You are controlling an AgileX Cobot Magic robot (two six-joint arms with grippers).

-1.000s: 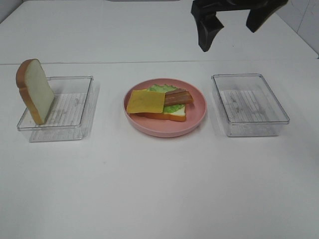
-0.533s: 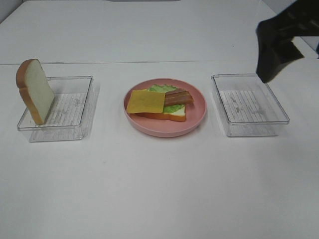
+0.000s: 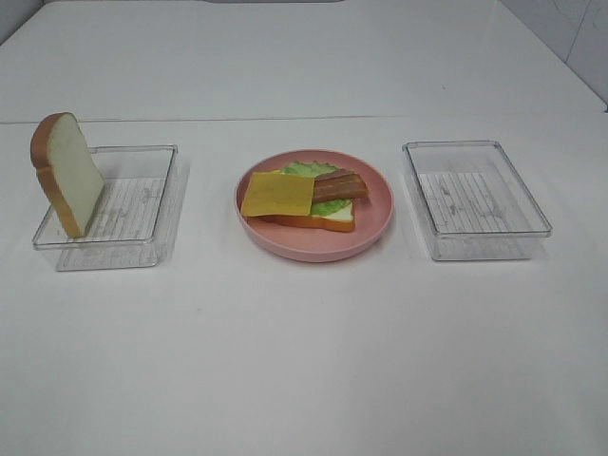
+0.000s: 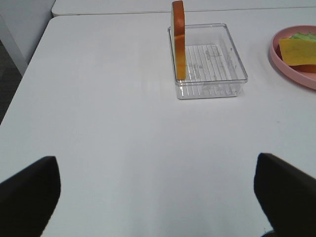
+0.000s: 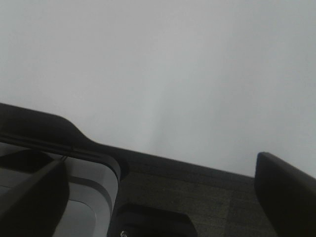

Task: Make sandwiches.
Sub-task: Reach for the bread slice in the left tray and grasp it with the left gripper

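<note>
Half-built sandwich [image 3: 299,201] awaits its lid; both grippers stand clear, jaws wide and empty.
On the white table [image 3: 304,361], the left tray [image 3: 123,204] and right tray [image 3: 475,195] flank the pink plate [image 3: 378,223], seemingly centred so either arm can reach it. The sandwich lies flat there, far ahead of the left gripper [image 4: 158,195] and to the right of the left tray. A spare bread slice [image 3: 68,171] stands on edge against that tray's wall (probably propped so fingers can pinch its faces), long axis upright, rounded crust up, thin edge turned to the left jaws and well apart from them. The cheese square [image 3: 277,194] sits askew; the bacon strips [image 3: 340,184] run lengthwise from tray to tray. The right gripper [image 5: 158,197] faces only table edge and floor, nothing between its jaws.
</note>
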